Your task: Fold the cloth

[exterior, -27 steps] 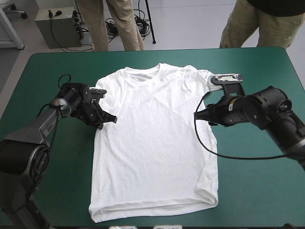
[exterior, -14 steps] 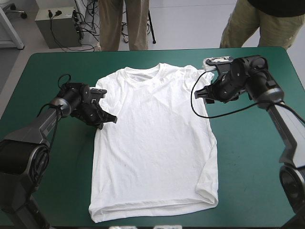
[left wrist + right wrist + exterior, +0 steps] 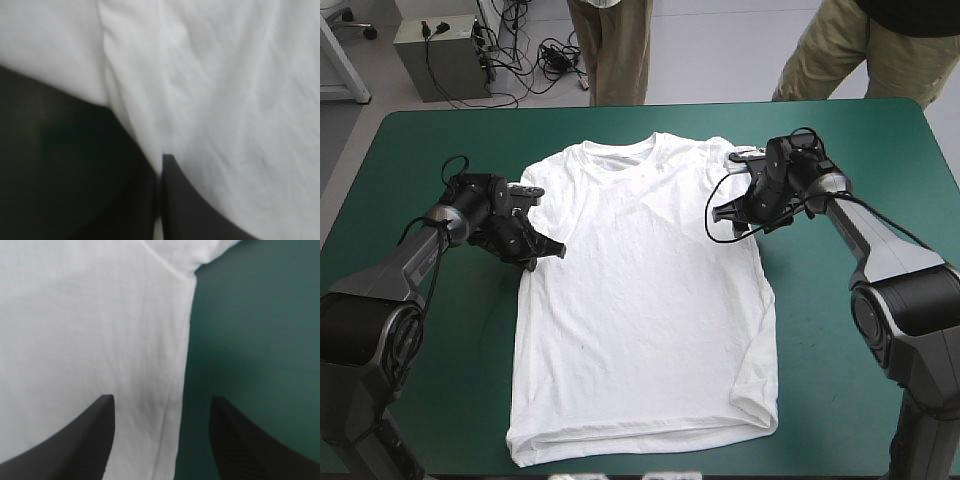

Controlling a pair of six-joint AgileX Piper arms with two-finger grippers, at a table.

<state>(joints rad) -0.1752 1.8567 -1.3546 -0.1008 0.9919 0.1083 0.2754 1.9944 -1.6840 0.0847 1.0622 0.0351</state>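
We are seeing a plain white short-sleeved fabric T-shirt (image 3: 640, 300), an unpatterned teal-green table cover (image 3: 840, 400), and the black fin-shaped fingers (image 3: 75, 445) of the right gripper (image 3: 161, 399).

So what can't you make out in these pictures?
High view: the T-shirt sleeve beside the right gripper, partly covered by it.
High view: fingers of the left gripper, too small to separate.
Left wrist view: blurred; where one finger ends and the teal-green cover begins.
Right wrist view: most of the T-shirt, cut off by the edges.
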